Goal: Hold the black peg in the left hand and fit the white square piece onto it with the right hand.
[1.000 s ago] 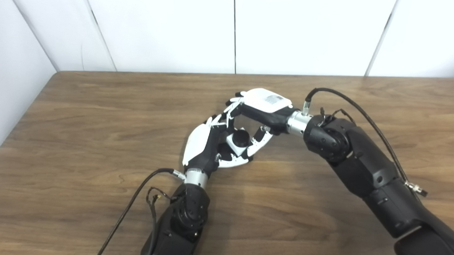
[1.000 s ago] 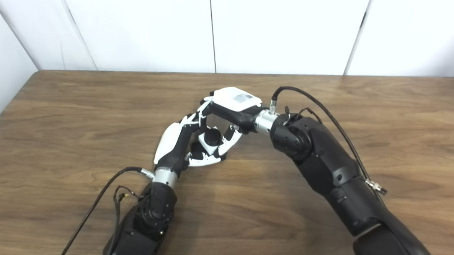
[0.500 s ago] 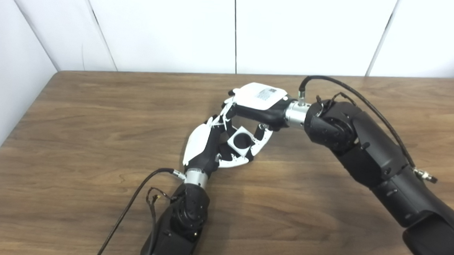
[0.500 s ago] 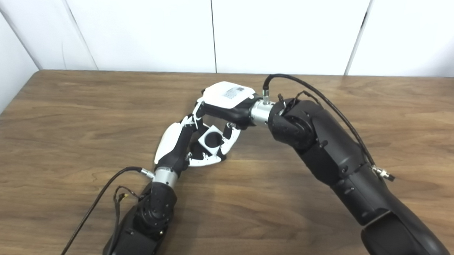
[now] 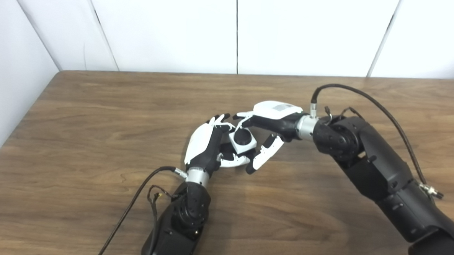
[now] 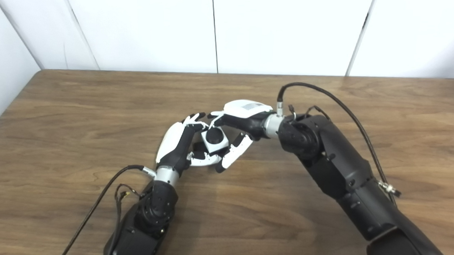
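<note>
My left hand (image 5: 206,145) sits at the table's middle, palm facing right, shut on the black peg. Only the peg's round top (image 5: 242,136) shows, inside the hole of the white square piece (image 5: 249,144). That piece sits over the peg, tilted, against my left fingers. My right hand (image 5: 270,120) reaches in from the right just above and behind the piece. Its fingertips (image 5: 241,117) curl near the piece's top edge. Its thumb (image 5: 263,158) points down to the table, apart from the piece, so the hand is open. The peg's shaft is hidden.
The wooden table (image 5: 97,110) ends at a white wall at the back and on the left. Black cables (image 5: 131,204) loop from both wrists, one by my left forearm and one arching over my right forearm (image 5: 366,105).
My right hand has dropped lower and drawn a little to the right, and its thumb has come off the white piece. The piece now stays on the peg in my left hand.
</note>
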Controlling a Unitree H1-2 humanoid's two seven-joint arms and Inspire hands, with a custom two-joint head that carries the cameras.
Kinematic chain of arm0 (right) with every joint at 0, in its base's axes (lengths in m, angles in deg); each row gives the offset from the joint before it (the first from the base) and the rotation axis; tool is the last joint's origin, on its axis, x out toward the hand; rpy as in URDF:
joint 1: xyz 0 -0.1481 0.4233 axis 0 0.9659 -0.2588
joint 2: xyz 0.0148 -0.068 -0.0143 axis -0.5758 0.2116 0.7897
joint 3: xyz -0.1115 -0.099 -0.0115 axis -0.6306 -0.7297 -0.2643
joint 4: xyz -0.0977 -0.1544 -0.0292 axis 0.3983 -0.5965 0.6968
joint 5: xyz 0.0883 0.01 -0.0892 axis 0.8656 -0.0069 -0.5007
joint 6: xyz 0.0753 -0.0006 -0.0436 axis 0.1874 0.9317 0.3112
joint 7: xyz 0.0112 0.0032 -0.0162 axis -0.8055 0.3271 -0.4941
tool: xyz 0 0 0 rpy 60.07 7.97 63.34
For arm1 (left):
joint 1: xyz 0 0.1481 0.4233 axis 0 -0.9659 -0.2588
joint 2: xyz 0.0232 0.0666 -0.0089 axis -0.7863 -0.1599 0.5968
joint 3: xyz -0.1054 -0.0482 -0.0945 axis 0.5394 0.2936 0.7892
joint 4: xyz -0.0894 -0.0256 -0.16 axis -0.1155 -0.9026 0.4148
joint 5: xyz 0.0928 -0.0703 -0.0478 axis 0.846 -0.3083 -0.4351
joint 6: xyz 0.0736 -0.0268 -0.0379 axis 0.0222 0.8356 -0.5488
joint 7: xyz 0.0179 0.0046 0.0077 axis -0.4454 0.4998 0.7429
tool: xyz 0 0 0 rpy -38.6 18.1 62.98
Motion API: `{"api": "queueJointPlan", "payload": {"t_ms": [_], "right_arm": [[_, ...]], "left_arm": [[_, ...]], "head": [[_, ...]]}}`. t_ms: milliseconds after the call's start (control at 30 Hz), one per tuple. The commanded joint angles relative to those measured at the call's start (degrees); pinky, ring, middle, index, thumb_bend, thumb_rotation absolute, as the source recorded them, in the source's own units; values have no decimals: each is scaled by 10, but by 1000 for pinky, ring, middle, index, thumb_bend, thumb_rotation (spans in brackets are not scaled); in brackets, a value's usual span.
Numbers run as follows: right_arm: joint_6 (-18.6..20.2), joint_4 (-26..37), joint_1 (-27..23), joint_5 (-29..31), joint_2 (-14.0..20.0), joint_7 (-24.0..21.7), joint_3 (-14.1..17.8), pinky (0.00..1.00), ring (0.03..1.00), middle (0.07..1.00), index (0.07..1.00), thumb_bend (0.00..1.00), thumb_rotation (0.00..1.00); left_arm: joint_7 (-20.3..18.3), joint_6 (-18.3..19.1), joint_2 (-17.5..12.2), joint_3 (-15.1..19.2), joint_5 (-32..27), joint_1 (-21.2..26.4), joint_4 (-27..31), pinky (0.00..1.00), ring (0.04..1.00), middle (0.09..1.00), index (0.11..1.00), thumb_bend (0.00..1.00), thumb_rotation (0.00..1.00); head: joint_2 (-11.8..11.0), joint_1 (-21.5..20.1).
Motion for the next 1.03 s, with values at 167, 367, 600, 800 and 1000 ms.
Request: {"api": "queueJointPlan", "payload": {"t_ms": [167,367,600,800,1000], "right_arm": [[-6,-27,10,-4,50,39,23,962,964,958,1000,977,515],[-4,-20,21,18,59,60,46,958,960,956,1000,973,479],[4,-18,47,31,76,97,92,871,930,941,1000,986,487],[6,-3,84,57,78,137,150,818,922,930,980,992,501],[12,15,114,83,75,165,189,767,895,912,958,975,464]], "left_arm": [[3,2,-2,4,0,8,-6,1000,1000,953,488,517,89],[1,4,-3,6,-2,7,-1,1000,1000,954,488,518,89],[-3,5,-5,12,-5,6,0,1000,1000,955,488,518,88],[-3,-2,-7,14,-8,8,-6,1000,1000,954,488,519,87],[-6,-4,-9,13,-6,9,-5,1000,1000,954,488,518,88]], "head": [[-1,0],[0,-4],[-2,-10],[-2,-16],[-2,-21]]}}
